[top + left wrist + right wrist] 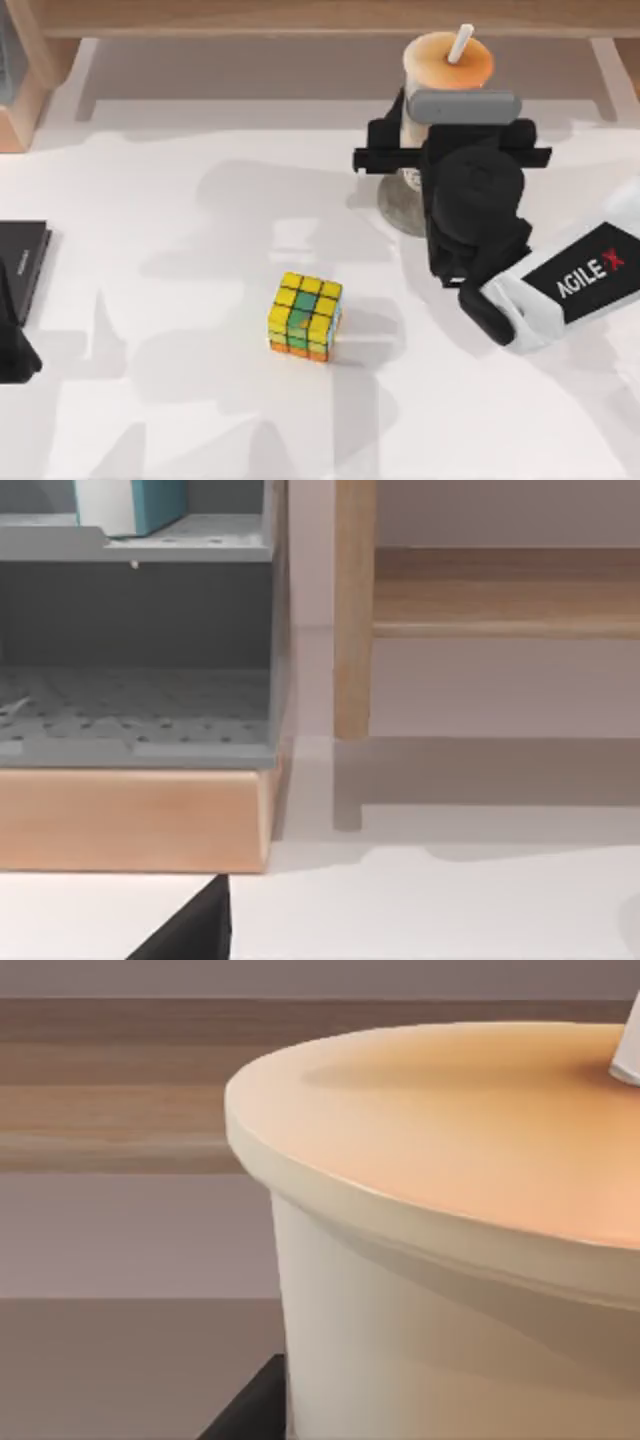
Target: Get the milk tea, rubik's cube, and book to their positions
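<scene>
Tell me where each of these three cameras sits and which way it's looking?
Top view: above the table, looking down on the rubik's cube, the milk tea and the right arm at the cup.
Left wrist view: on the left arm, facing a grey shelf rack holding the book.
Right wrist view: on the right arm, close against the milk tea.
Shared: top and right wrist views both show the milk tea and its straw.

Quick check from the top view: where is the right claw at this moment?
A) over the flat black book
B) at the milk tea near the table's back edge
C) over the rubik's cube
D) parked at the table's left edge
B: the right claw is up against the milk tea at the back; the rubik's cube sits alone mid-table.
</scene>
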Controlling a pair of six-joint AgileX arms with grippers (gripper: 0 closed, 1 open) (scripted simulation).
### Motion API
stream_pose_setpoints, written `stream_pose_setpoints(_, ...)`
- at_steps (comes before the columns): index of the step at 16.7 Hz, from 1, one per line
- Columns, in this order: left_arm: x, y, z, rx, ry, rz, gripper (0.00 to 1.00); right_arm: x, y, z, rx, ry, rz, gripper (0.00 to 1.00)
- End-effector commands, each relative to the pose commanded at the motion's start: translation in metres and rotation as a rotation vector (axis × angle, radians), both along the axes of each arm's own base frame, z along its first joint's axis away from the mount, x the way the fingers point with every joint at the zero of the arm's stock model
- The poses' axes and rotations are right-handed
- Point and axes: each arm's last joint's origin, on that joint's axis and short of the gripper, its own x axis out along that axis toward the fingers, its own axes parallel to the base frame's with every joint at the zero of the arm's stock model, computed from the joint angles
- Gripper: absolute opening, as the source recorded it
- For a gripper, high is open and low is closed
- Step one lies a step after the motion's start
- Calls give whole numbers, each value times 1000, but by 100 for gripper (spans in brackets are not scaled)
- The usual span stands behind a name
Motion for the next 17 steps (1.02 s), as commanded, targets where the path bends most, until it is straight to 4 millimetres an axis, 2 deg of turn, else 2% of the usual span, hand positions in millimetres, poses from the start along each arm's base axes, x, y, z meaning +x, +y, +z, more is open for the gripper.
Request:
stream_pose_setpoints(5,0,0,0,0,0,0,100,-1,0,-7,0,1,1,0)
stream_pose_setpoints(17,0,0,0,0,0,0,100,-1,0,-7,0,1,1,90)
